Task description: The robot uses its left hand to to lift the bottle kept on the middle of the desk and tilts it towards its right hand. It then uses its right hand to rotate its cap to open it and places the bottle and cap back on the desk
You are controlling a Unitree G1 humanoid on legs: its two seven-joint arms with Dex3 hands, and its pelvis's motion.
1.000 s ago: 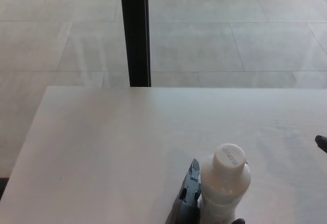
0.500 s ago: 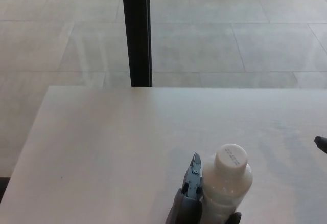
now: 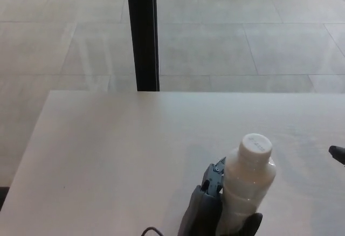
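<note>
While the left hand (image 3: 207,212) grips it, the bottle (image 3: 245,185) tilts cap-rightward.

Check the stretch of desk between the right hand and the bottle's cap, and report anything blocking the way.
Nothing visible blocks it. The left hand holds the bottle, tilted with its white cap toward the right hand, of which only a dark tip shows at the picture's right edge. Only bare desk lies between them.

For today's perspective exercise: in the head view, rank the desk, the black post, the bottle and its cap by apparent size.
1. desk
2. bottle, though nearness to the camera inflates it
3. black post
4. cap
</note>
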